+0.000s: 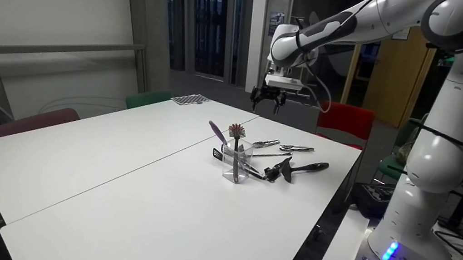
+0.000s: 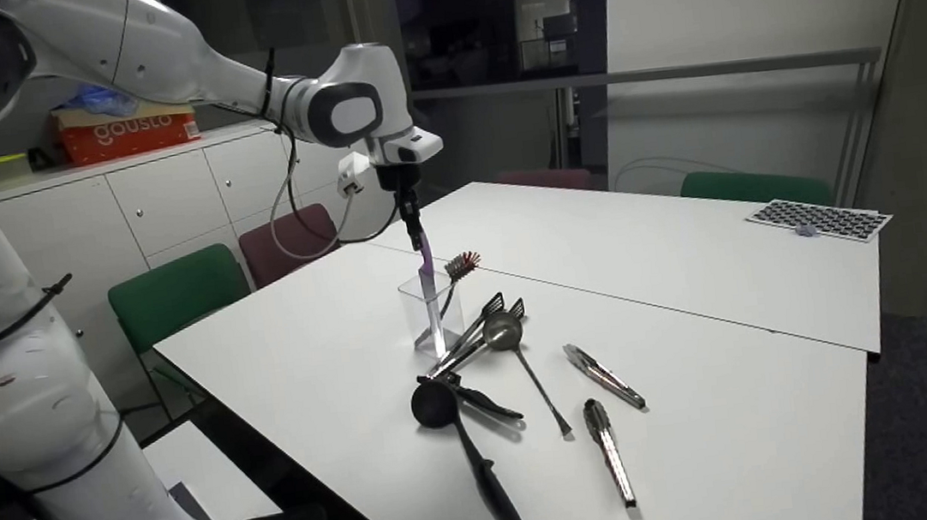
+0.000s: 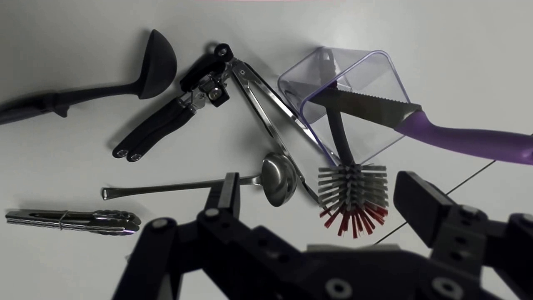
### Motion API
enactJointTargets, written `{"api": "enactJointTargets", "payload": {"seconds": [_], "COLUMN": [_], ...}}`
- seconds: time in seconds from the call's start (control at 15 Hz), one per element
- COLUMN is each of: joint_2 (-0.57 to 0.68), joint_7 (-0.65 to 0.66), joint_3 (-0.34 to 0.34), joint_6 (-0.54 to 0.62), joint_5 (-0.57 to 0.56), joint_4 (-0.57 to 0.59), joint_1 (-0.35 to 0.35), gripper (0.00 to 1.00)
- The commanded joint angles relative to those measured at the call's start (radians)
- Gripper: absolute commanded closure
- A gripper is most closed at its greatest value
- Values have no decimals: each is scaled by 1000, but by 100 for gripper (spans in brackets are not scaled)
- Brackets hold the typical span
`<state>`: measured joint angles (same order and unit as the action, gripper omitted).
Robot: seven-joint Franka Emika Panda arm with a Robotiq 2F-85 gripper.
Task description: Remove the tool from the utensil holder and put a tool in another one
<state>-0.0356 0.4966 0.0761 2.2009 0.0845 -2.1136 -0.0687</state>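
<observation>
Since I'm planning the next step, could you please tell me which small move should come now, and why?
I'd probably ease the open, empty fingers down towards the dish brush: its bristled head juts above the clear holder and appears between them in the wrist view.

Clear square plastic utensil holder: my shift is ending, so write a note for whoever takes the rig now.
Black gripper: open, empty, in mid-air.
Clear square plastic utensil holder: upright, containing a purple-handled serrated knife and a red-tipped grey dish brush.
Loose nearby: a black plastic ladle, among others.
Done: no exchange can be confirmed.
Left: probably take one tool out, put another in.
</observation>
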Motion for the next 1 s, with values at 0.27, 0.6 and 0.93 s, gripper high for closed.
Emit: {"api": "enactJointTargets", "payload": {"seconds": [0.27,0.6,0.93], "joint_2": [162,237,336], "joint_7": [-148,-136,-147], "joint_3": [-2,-2,-1], "joint_6": [-4,44,22], "joint_5": [44,44,53], "joint_4": [139,225,344], "joint_1": [3,6,1], "gripper": [0,0,0]}}
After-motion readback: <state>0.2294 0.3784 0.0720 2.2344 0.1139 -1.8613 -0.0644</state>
